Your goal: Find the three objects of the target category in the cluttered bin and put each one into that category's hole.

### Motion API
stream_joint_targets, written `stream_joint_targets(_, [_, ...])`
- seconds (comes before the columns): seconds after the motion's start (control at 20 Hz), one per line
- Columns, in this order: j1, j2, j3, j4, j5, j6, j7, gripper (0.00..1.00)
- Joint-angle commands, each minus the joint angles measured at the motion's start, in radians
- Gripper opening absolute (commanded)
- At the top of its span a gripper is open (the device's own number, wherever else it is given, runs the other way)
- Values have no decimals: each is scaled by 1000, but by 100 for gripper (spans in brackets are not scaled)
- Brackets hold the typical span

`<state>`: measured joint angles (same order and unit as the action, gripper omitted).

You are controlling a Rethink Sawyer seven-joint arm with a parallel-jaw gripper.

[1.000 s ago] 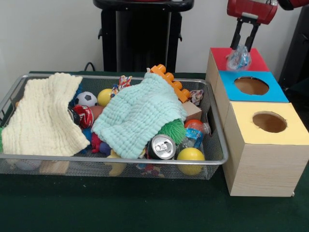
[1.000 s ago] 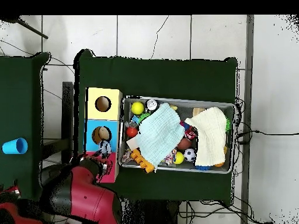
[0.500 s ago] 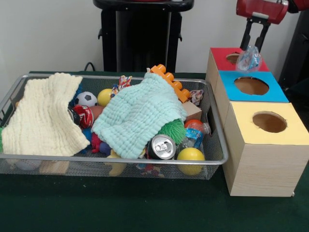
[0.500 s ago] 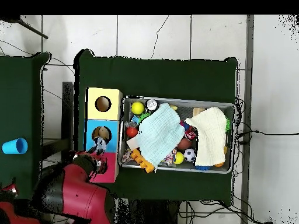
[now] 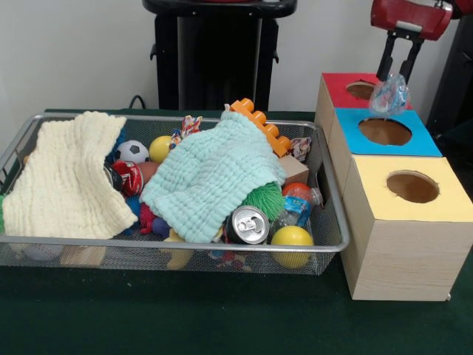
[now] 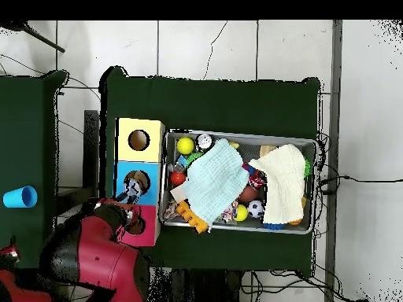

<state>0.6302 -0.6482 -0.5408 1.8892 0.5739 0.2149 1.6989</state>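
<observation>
My gripper (image 5: 396, 78) hangs above the row of boxes, shut on a crinkled clear plastic packet (image 5: 389, 96) with blue print. In the front view the packet dangles over the seam between the red box (image 5: 336, 86) and the blue box (image 5: 347, 124), right of the red box's hole (image 5: 361, 90). In the overhead view the gripper (image 6: 135, 189) sits over the blue box (image 6: 122, 169) near its hole. The yellow box (image 5: 384, 207) stands nearest the camera. The wire bin (image 5: 177, 245) to the left holds the clutter.
In the bin a mint cloth (image 5: 214, 174) and a cream cloth (image 5: 66, 174) cover much of the pile. A drink can (image 5: 247, 224), a yellow ball (image 5: 292, 240), an orange brick (image 5: 259, 122) and a soccer ball (image 5: 131, 151) show. A blue cup (image 6: 19, 197) stands on a side table.
The gripper has carried the packet rightward in the front view, uncovering the red box's hole. In the overhead view it has moved from the red box over the blue one.
</observation>
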Motion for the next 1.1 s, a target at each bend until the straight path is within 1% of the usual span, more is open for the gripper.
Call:
stream_joint_targets(0.05, [-12, 64, 33, -53, 59, 84, 321, 0])
stream_joint_targets(0.5, [-31, 83, 53, -49, 71, 39, 297, 0])
stream_joint_targets(0.65, [-28, 89, 54, -48, 73, 28, 297, 0])
stream_joint_targets(0.9, [-13, 90, 38, -61, 77, 54, 304, 0])
stream_joint_targets(1.1, [-18, 103, 42, -74, 80, 47, 299, 0])
